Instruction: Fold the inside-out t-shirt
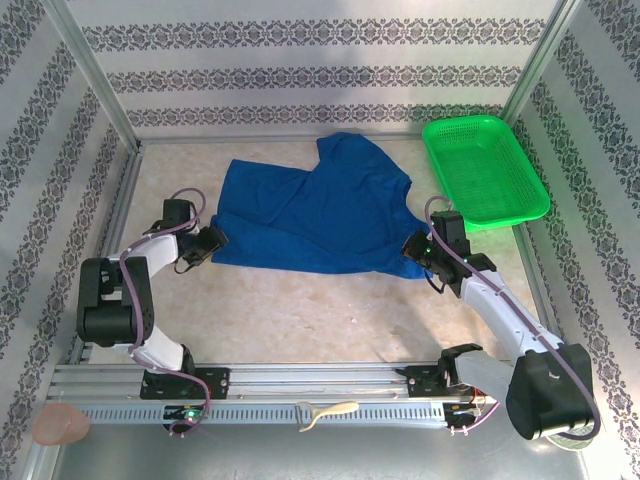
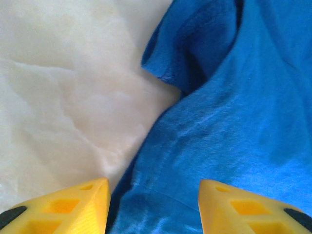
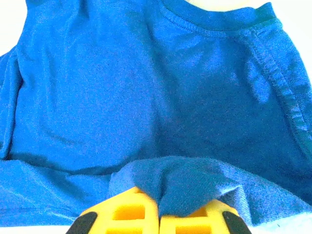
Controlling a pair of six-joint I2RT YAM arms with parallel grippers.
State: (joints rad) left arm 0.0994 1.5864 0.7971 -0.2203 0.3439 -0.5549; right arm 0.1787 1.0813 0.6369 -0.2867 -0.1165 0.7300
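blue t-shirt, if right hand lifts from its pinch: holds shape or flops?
Likely flops: the t-shirt bunches into a soft ridge where the right hand is shut on it, so the rest should drape. Probably light: it lies thin and wrinkled on the table. Pushed, it would likely crumple rather than slide whole.

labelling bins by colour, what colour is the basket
Green; the basket shows best in the top external view.

Left hand [image 2: 153, 197] parted above blue t-shirt [image 2: 234, 122] edge, pale table [image 2: 58, 97] beside
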